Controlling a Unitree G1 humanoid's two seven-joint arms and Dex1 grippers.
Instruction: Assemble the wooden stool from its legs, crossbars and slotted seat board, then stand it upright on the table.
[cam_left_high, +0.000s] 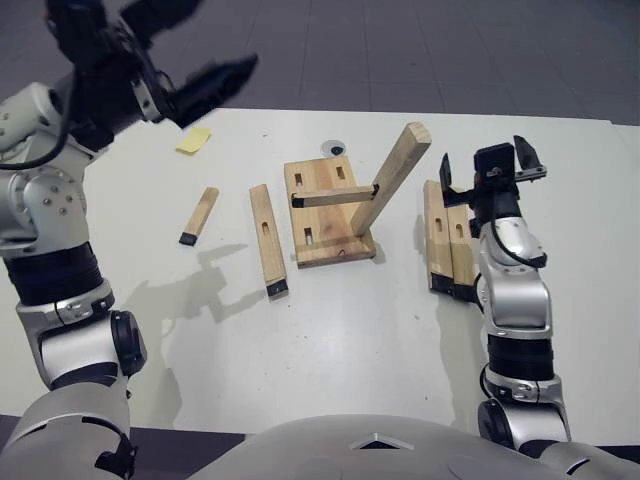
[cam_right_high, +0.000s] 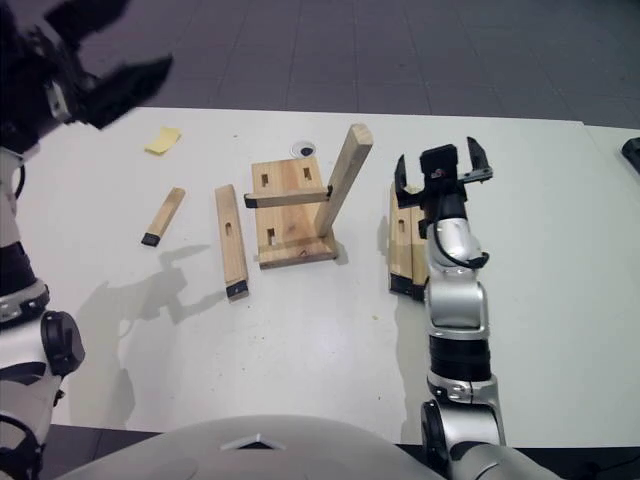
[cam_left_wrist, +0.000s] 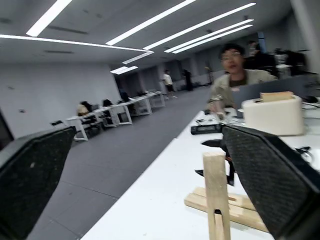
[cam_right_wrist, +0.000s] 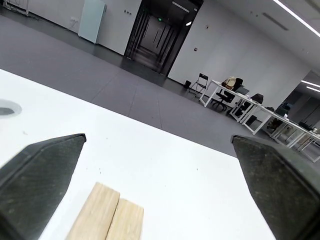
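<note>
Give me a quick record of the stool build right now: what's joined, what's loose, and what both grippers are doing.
Joined: fitted leg stands tilted in the seat board; fitted crossbar reaches from it over the board.
Loose, left of board: long leg, then short crossbar farther left.
Loose, right of board: pair of legs lying side by side.
Left gripper: open, raised high at the table's left.
Right gripper: open, above the pair's far end.
Other: yellow note on the table.
</note>
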